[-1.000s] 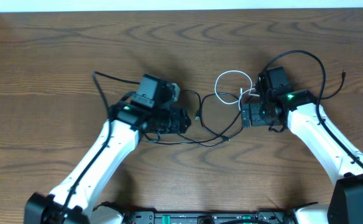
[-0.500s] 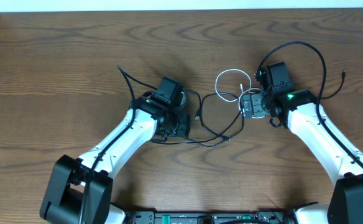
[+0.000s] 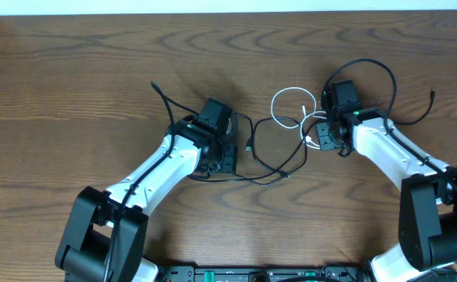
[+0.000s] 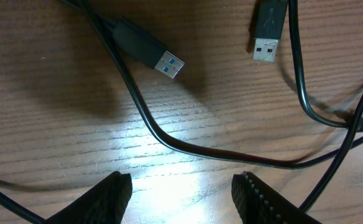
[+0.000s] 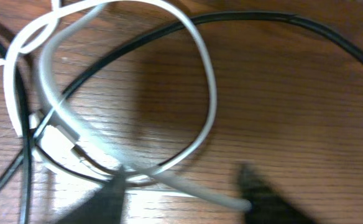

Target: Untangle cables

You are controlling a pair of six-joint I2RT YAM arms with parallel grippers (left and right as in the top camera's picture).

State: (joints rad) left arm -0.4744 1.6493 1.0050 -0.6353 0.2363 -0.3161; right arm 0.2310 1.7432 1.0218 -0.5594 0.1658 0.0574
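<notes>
Plainly, little looks done: white cable [image 5: 209, 93] and black cable [image 4: 169, 142] lie crossed at the middle of the bench [image 3: 72, 78]. Your left gripper [image 4: 184, 186] hangs open, empty, over the black one; your right gripper [image 5: 181, 186] straddles the white loop, hold too blurred to tell.

Wood table [image 3: 72, 70]. White cable [image 3: 278, 100] is coiled in a small loop at 1 o'clock of centre. Right gripper [image 3: 316, 137] sits at the loop's 4 o'clock, meeting its lower end. Black cable [image 3: 269, 168] sags in loose curves between both grippers, at 6 o'clock of the white loop. Left gripper [image 3: 227, 155] is at 9 o'clock of the black curves, just beside them. Jaw state unreadable from above.
</notes>
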